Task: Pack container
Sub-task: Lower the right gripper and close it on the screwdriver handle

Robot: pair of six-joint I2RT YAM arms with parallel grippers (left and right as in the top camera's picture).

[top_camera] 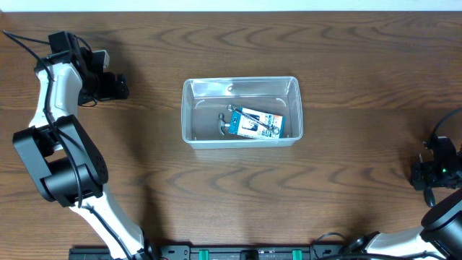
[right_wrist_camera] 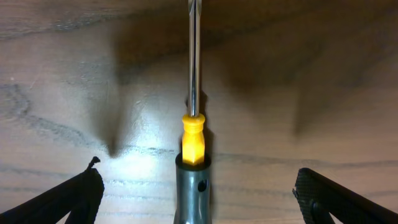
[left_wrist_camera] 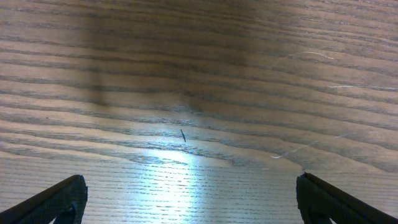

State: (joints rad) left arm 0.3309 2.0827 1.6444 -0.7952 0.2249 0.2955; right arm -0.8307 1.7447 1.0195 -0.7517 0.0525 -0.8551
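**Q:** Where does the container stand?

**A:** The container (top_camera: 240, 80) stands mid-surface (top_camera: 346, 209), well apart from every edge and from both arms, with bare wood on all four sides. Inside it, a blue-and-white box (top_camera: 254, 123) lies toward the right wall.

**Q:** And the pincers?

**A:** The left pincer (left_wrist_camera: 189, 196) is at the far left, its fingers spread wide over bare wood and holding nothing. The right pincer (right_wrist_camera: 198, 180), near the right edge, is equally wide. A yellow-collared screwdriver (right_wrist_camera: 193, 134) lies between its fingers, clear of both.
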